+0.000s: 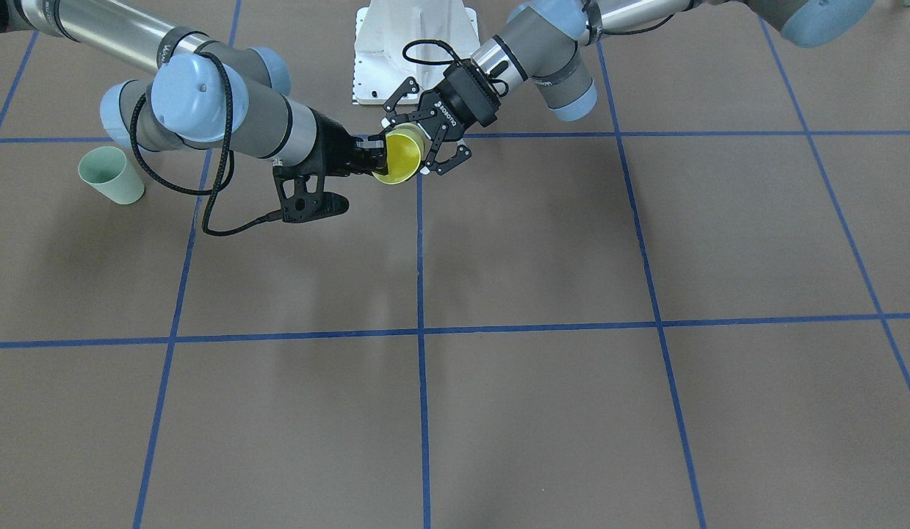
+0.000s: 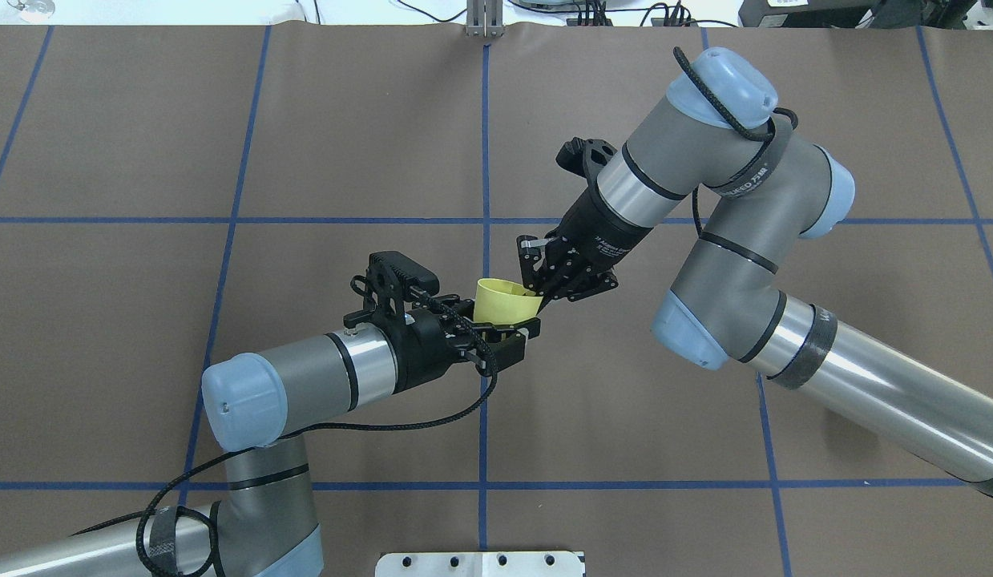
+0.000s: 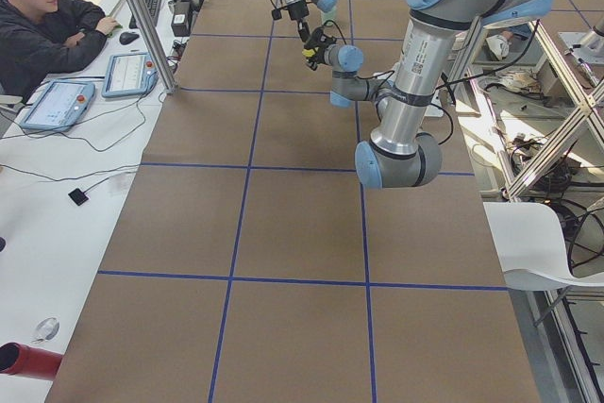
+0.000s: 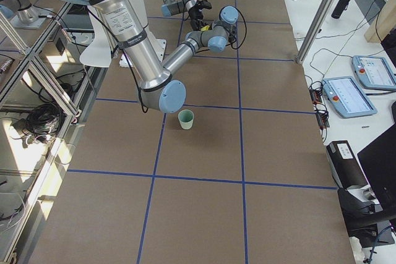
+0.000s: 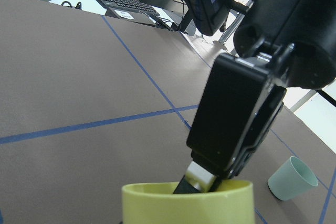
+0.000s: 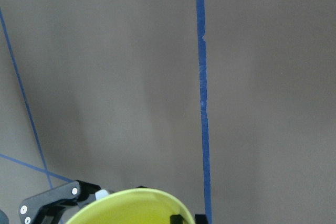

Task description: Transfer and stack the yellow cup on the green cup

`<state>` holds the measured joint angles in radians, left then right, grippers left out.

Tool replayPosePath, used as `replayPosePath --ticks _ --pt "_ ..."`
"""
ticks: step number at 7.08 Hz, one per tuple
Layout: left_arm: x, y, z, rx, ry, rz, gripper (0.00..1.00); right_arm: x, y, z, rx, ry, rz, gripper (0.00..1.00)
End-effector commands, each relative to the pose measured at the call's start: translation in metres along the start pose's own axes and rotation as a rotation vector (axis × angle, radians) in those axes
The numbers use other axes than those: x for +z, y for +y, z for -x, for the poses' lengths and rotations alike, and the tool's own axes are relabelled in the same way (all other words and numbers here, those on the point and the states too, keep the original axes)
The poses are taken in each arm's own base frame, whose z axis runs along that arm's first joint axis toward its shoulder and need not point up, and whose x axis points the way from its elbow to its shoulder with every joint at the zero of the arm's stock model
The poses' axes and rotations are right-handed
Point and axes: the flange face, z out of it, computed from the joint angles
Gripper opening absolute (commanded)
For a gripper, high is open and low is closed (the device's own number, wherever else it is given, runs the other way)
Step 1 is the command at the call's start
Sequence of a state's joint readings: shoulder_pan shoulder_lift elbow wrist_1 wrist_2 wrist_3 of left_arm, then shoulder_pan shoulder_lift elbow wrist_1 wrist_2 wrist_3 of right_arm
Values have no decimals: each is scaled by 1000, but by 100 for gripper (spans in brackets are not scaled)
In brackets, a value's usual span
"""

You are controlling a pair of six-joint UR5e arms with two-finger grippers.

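The yellow cup (image 1: 402, 156) hangs above the table's middle, tilted on its side, between my two grippers. It also shows in the overhead view (image 2: 506, 300). My right gripper (image 1: 375, 158) is shut on its rim, with one finger inside the cup, as the left wrist view (image 5: 186, 202) shows. My left gripper (image 1: 416, 143) is around the cup's base end with its fingers closed on it. The green cup (image 1: 111, 175) stands upright on the table on my right side, apart from both grippers. It also shows in the exterior right view (image 4: 186, 119) and the left wrist view (image 5: 292, 178).
The white base plate (image 1: 414, 44) sits at the table's edge nearest the robot. Blue tape lines grid the brown table (image 1: 543, 250). An operator (image 3: 42, 21) sits at a desk beyond the table's far side.
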<state>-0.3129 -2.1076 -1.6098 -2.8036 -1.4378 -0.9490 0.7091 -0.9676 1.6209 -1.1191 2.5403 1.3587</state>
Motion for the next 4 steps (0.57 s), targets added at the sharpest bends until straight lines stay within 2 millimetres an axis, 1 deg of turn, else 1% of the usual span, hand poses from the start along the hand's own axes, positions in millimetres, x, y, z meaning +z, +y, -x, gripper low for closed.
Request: replayPosePath --ticks 1,4 --pt "0 -2 -1 0 -1 -4 100 0 0 0 -3 -1 -1 5" --pt "1 -4 1 -3 -21 -17 100 -8 -6 -8 -1 2 -18 3"
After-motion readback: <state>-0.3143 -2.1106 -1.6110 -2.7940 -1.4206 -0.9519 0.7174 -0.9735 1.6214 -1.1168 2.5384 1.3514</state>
